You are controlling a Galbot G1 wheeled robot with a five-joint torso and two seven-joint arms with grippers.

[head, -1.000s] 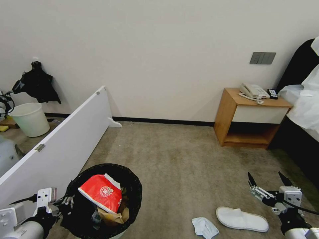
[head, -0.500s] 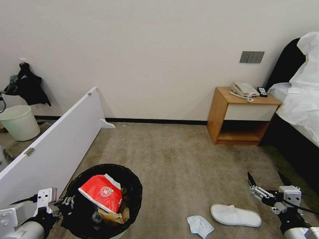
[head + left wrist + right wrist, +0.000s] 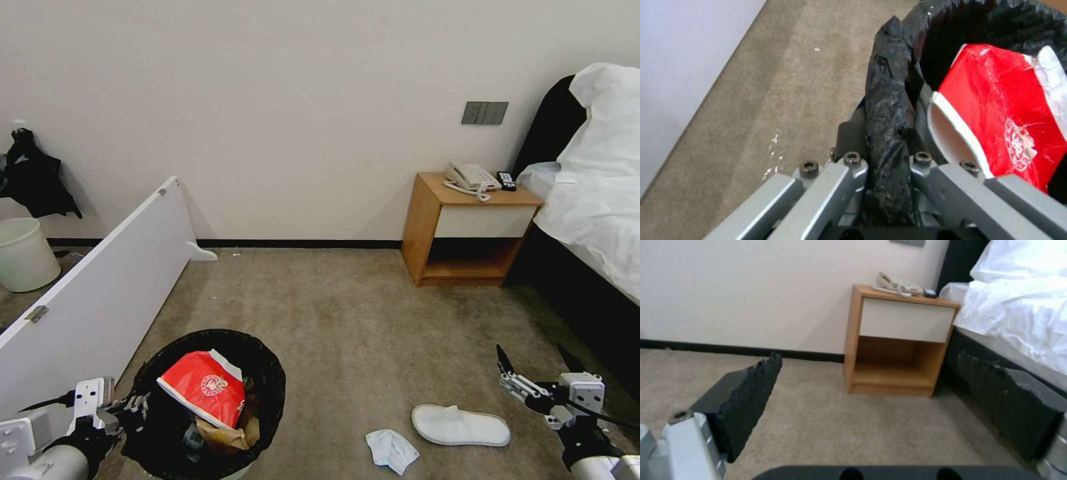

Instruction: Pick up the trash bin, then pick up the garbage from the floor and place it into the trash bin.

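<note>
Our left gripper [image 3: 882, 160] has its fingers clamped on the trash bin [image 3: 270, 373] rim. The slipper [image 3: 460, 425] lies crosswise, just left of our right gripper [image 3: 533, 363], whose fingers are spread wide.

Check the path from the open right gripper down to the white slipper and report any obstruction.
Nothing visible blocks it. The right gripper hangs open above bare floor; the slipper lies just beside it, the tissue beyond.

Slipper [image 3: 461, 425] right of bin [image 3: 267, 373], tissue [image 3: 391, 450] between.
</note>
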